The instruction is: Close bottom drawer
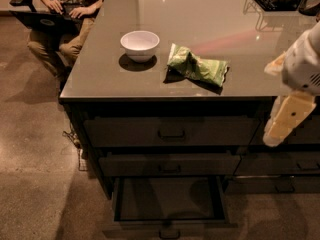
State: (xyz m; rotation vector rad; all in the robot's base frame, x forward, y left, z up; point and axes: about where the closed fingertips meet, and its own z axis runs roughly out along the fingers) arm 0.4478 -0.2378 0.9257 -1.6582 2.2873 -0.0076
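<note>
Here my fingers (281,130) hang just in front of the tabletop (215,24) edge, pointing down; they are open. Below and to their left, well apart from them, the bottom drawer (167,200) stands pulled out. Above and to their left lies a green bag (197,66), with a white bowl (140,45) beyond it.

We look down from a single raised vantage before the counter (240,39), facing its front at middling range, with the open bottom drawer (167,201) at the lower edge of our view and the gripper (282,124) hanging close by the right edge.
</note>
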